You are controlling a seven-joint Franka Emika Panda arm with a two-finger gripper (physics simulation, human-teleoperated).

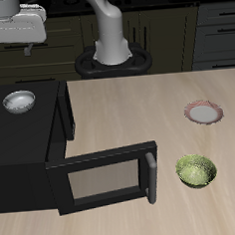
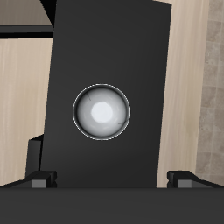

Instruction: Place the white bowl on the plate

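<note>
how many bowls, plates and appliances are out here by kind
bowls: 2, the white bowl on the microwave and the green bowl on the table
plates: 1, the plate
microwaves: 1, door open
total: 4

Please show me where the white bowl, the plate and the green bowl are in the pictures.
white bowl (image 2: 101, 112): wrist view, on its shiny inside centre.
plate (image 1: 202, 113): exterior view, on its white centre.
green bowl (image 1: 196, 170): exterior view, on its leafy inside.
</note>
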